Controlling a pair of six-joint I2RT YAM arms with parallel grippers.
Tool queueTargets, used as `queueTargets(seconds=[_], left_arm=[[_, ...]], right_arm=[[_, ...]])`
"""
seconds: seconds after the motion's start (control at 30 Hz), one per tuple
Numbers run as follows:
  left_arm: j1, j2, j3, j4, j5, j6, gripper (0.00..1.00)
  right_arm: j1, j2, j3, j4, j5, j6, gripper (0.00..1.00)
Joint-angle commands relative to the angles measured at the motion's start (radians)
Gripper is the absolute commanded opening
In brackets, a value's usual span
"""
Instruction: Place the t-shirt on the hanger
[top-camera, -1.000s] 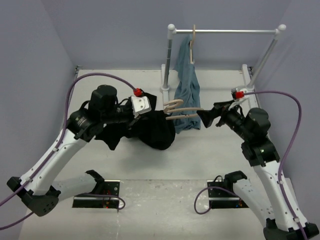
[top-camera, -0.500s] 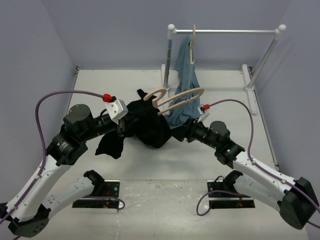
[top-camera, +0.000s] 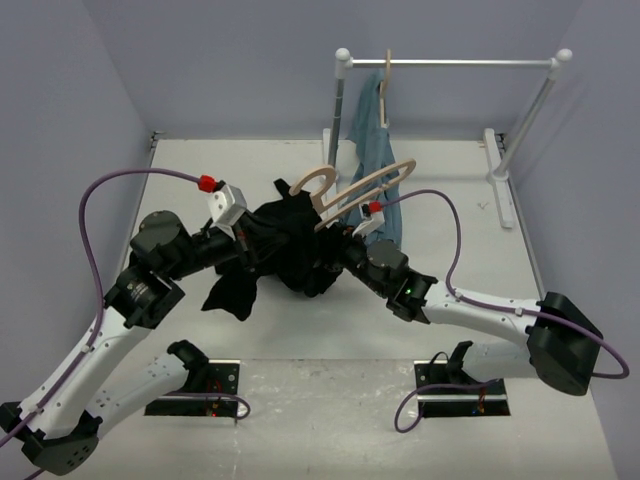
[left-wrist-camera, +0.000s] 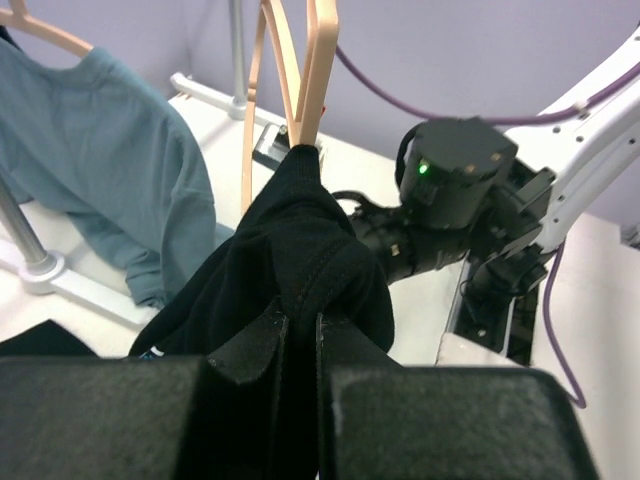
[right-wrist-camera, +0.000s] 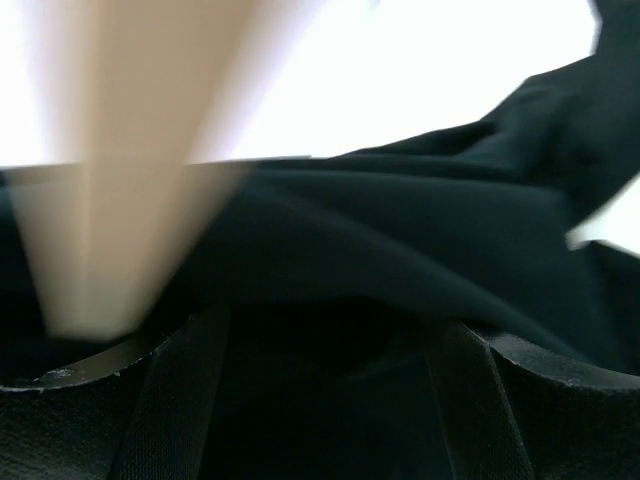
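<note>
Right fingers (right-wrist-camera: 170, 410) now deeper under t-shirt (top-camera: 290, 250)

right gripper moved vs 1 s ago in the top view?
Yes. The right gripper has swung left: it was right of the rack's left post, now roughly in line with it, tips buried in the t-shirt beside the hanger.
</note>
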Motion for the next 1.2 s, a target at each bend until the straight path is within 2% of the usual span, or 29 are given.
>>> queueTargets(seconds=[0.0,0.17,0.3,0.43,0.53,0.63,0.67,0.8,0.87,1.07,1.17], left_arm=[[-0.002,-0.008,0.045,0.142,0.062,-0.115,0.0],[-0.002,-0.006,0.093,0.137,0.057,-0.137,0.0],[-0.002,-0.009,0.131,0.111,0.036,-0.14,0.0],[-0.002,-0.028,0.194,0.015,-0.076,-0.108,0.0],[-0.002,-0.012,0.229,-0.098,-0.155,-0.052,0.0],[-0.002,-0.022,0.198,-0.108,-0.179,-0.029,0.0],[-0.002,-0.023,0.182,-0.107,-0.18,-0.023,0.0],[-0.002,-0.059,0.107,-0.109,-0.162,0.033,0.0],[-0.002,-0.096,0.069,-0.118,-0.152,0.072,0.0],[-0.002,-0.202,0.001,-0.131,-0.167,0.119,0.0],[-0.002,-0.218,-0.009,-0.148,-0.155,0.147,0.0]], right_arm=[[0.005,0.001,0.036,0.008,0.217,-0.033,0.76],[0.005,-0.02,0.018,-0.025,0.308,-0.049,0.76],[0.005,0.007,0.054,-0.111,0.356,-0.061,0.69],[-0.002,0.005,0.023,-0.199,0.465,-0.045,0.45],[-0.015,-0.075,-0.049,-0.204,0.477,-0.055,0.31],[-0.045,-0.157,-0.091,-0.217,0.441,-0.091,0.02],[-0.061,-0.179,-0.097,-0.223,0.436,-0.107,0.0],[-0.224,-0.284,-0.095,-0.322,0.221,-0.165,0.0],[-0.349,-0.325,-0.071,-0.373,0.052,-0.212,0.0],[-0.638,-0.318,0.024,-0.537,-0.338,-0.309,0.0],[-0.73,-0.295,0.073,-0.598,-0.43,-0.334,0.0]])
